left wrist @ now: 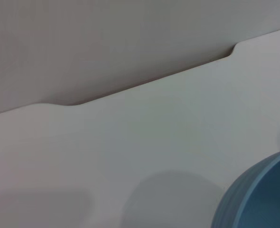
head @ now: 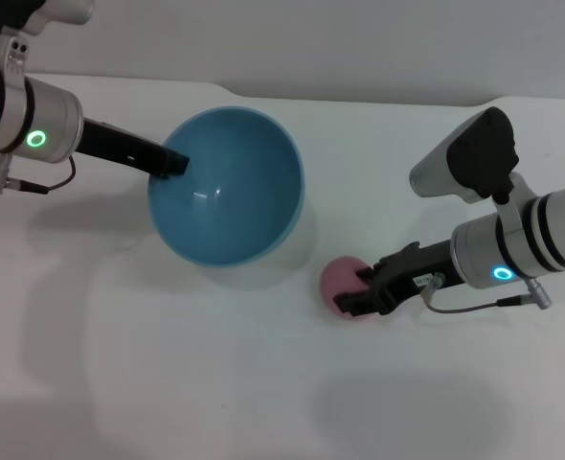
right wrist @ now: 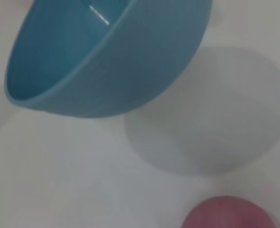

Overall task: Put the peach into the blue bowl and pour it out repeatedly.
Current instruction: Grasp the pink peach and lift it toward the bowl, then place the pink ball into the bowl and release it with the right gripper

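Lying on the white table (head: 168, 383), the small matte pink peach (head: 342, 279) sat between the right gripper's (head: 361, 290) open fingers, while the left gripper (head: 172, 161), pinching the rim, held the glossy light-blue bowl (head: 227, 187) tilted nearby on the peach's left.

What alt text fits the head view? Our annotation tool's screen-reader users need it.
The left gripper holds the blue bowl by its rim, tilted and lifted above the white table, empty. To the right, the right gripper is open around the peach resting on the table.

peach (right wrist: 228, 213): cut off in right wrist | right tool (head: 359, 290): partly hides peach
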Action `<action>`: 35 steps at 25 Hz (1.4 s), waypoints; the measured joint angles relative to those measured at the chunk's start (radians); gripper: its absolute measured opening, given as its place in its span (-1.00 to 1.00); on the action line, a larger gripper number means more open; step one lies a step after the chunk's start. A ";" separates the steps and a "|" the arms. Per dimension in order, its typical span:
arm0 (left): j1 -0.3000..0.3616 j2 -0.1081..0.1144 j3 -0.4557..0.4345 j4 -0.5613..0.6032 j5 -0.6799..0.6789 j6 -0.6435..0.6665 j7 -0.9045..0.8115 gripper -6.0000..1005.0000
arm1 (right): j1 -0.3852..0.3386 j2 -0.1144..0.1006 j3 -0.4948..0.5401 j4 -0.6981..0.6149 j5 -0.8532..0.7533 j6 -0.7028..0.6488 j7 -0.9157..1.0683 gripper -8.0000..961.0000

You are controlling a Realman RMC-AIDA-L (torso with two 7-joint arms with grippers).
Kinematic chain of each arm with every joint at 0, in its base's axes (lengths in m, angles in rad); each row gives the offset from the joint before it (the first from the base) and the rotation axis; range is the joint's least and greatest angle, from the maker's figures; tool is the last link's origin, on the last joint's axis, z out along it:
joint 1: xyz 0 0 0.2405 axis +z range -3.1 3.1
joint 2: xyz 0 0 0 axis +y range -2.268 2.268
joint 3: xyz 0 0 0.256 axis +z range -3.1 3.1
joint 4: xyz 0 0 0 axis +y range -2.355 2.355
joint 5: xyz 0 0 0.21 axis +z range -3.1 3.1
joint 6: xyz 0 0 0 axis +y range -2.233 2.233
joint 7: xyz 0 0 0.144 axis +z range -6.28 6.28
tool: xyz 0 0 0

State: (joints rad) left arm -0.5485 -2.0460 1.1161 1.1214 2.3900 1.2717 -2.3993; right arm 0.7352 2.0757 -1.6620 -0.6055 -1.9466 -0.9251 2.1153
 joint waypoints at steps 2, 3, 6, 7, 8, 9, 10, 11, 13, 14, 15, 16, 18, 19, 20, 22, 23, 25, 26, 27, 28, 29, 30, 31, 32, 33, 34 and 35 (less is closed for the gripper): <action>-0.004 -0.001 0.001 0.000 0.000 -0.004 0.000 -0.99 | 0.000 0.000 -0.001 0.000 -0.014 0.000 0.000 0.23; -0.004 -0.001 0.001 0.000 0.000 -0.004 0.000 -0.99 | 0.000 -0.001 -0.001 0.000 -0.020 0.000 0.000 0.23; -0.011 -0.002 0.003 0.000 0.000 -0.012 -0.002 -0.99 | -0.008 -0.002 0.007 -0.012 -0.024 0.000 0.000 0.07; -0.014 -0.002 0.005 0.000 0.000 -0.013 -0.003 -0.99 | -0.016 -0.003 0.011 -0.024 -0.023 0.000 -0.002 -0.01; -0.015 -0.002 0.007 0.000 0.000 -0.013 -0.003 -0.99 | -0.026 -0.004 0.016 -0.037 -0.021 0.000 -0.002 -0.09; -0.017 -0.002 0.010 0.000 0.000 -0.013 -0.003 -0.99 | -0.040 -0.004 0.022 -0.054 -0.020 0.000 -0.002 -0.17; -0.019 -0.002 0.011 -0.001 0.000 -0.013 -0.003 -0.99 | -0.054 -0.005 0.031 -0.073 -0.020 0.000 -0.003 -0.25; -0.020 -0.002 0.011 -0.003 0.000 -0.013 -0.003 -0.99 | -0.073 -0.005 0.044 -0.095 -0.020 -0.002 -0.003 -0.34; -0.023 -0.003 0.011 -0.005 0.000 -0.013 -0.003 -0.99 | -0.106 -0.005 0.076 -0.129 -0.019 -0.007 -0.003 -0.52; -0.025 -0.003 0.011 -0.007 0.000 -0.013 -0.003 -0.99 | -0.131 -0.005 0.104 -0.152 -0.019 -0.008 -0.003 -0.60; -0.026 -0.003 0.012 -0.008 0.000 -0.014 -0.002 -0.99 | -0.176 -0.005 0.151 -0.202 -0.019 -0.014 -0.003 -0.66; -0.027 -0.003 0.015 -0.010 0.000 -0.016 0.001 -0.99 | -0.176 -0.005 0.151 -0.202 -0.019 -0.014 -0.003 -0.72; -0.030 -0.003 0.031 -0.012 0.000 -0.023 0.005 -0.99 | -0.227 -0.005 0.211 -0.263 -0.017 -0.036 -0.004 -0.79; -0.032 -0.003 0.053 -0.013 0.000 -0.029 0.005 -0.99 | -0.255 -0.005 0.251 -0.301 -0.016 -0.058 -0.004 -0.79; -0.034 -0.003 0.078 -0.013 0.000 -0.034 0.005 -0.99 | -0.277 -0.006 0.288 -0.333 -0.011 -0.078 -0.004 -0.80; -0.040 -0.004 0.134 -0.016 0.000 -0.042 0.000 -0.99 | -0.315 -0.005 0.359 -0.393 0.018 -0.124 -0.004 -0.82; -0.045 -0.006 0.164 -0.020 0.000 -0.045 -0.002 -0.99 | -0.330 -0.005 0.390 -0.417 0.046 -0.154 -0.006 -0.83; -0.063 -0.009 0.216 -0.041 0.000 -0.047 -0.004 -0.99 | -0.346 -0.006 0.453 -0.459 0.105 -0.228 -0.029 -0.84; -0.075 -0.011 0.239 -0.055 0.000 -0.047 -0.004 -0.99 | -0.348 -0.007 0.478 -0.474 0.128 -0.270 -0.054 -0.85; -0.090 -0.012 0.265 -0.073 -0.001 -0.050 -0.005 -0.99 | -0.349 -0.007 0.505 -0.493 0.155 -0.321 -0.090 -0.86; -0.115 -0.015 0.309 -0.102 -0.004 -0.057 -0.010 -0.99 | -0.349 -0.007 0.520 -0.510 0.173 -0.366 -0.120 -0.87; -0.132 -0.017 0.340 -0.120 -0.006 -0.063 -0.018 -0.99 | -0.348 -0.007 0.530 -0.524 0.187 -0.402 -0.145 -0.87; -0.151 -0.019 0.377 -0.136 -0.006 -0.072 -0.036 -0.99 | -0.345 -0.007 0.535 -0.541 0.198 -0.439 -0.166 -0.88; -0.163 -0.020 0.407 -0.147 -0.005 -0.078 -0.050 -0.99 | -0.340 -0.007 0.535 -0.558 0.201 -0.467 -0.177 -0.88; -0.176 -0.021 0.440 -0.153 -0.004 -0.085 -0.075 -0.99 | -0.333 -0.007 0.530 -0.573 0.203 -0.490 -0.182 -0.88; -0.187 -0.022 0.466 -0.156 -0.002 -0.089 -0.094 -0.99 | -0.311 -0.008 0.505 -0.583 0.199 -0.520 -0.184 -0.89; -0.204 -0.025 0.503 -0.155 -0.004 -0.096 -0.128 -0.99 | -0.300 -0.008 0.485 -0.584 0.193 -0.529 -0.185 -0.88; -0.204 -0.025 0.503 -0.155 -0.004 -0.096 -0.128 -0.99 | -0.300 -0.008 0.485 -0.584 0.193 -0.529 -0.185 -0.88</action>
State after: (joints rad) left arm -0.7529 -2.0714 1.6192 0.9663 2.3863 1.1756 -2.5277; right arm 0.4353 2.0682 -1.1775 -1.1895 -1.7538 -1.4542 1.9299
